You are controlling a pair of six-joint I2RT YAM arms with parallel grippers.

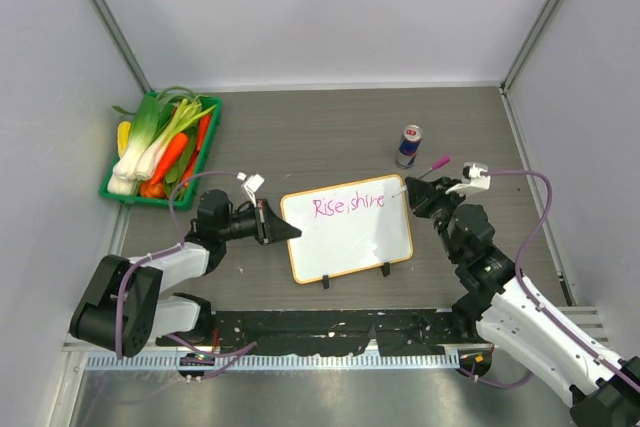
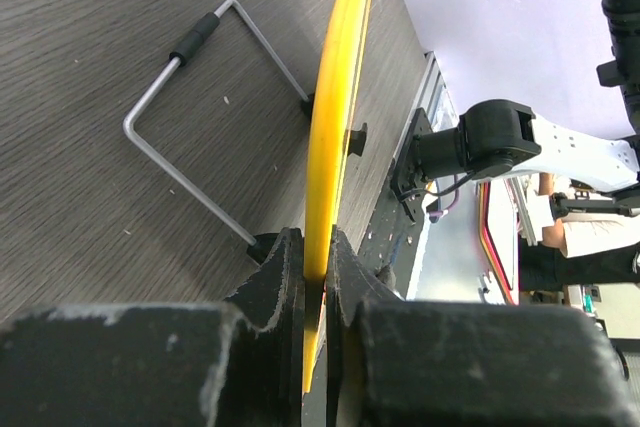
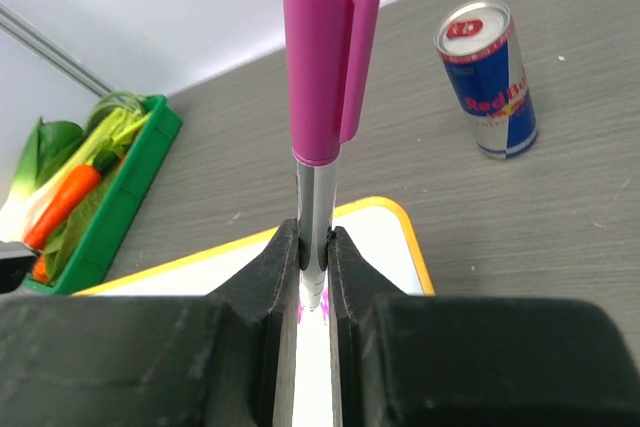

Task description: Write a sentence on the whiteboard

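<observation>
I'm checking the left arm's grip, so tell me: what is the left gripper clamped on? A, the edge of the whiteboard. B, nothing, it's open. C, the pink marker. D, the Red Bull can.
A: in the left wrist view the left gripper is closed on the yellow frame edge of the whiteboard, while the pink marker sits in the right gripper.

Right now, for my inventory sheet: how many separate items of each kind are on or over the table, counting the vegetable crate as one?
whiteboard: 1
pink marker: 1
drink can: 1
green vegetable crate: 1
Total: 4
</observation>
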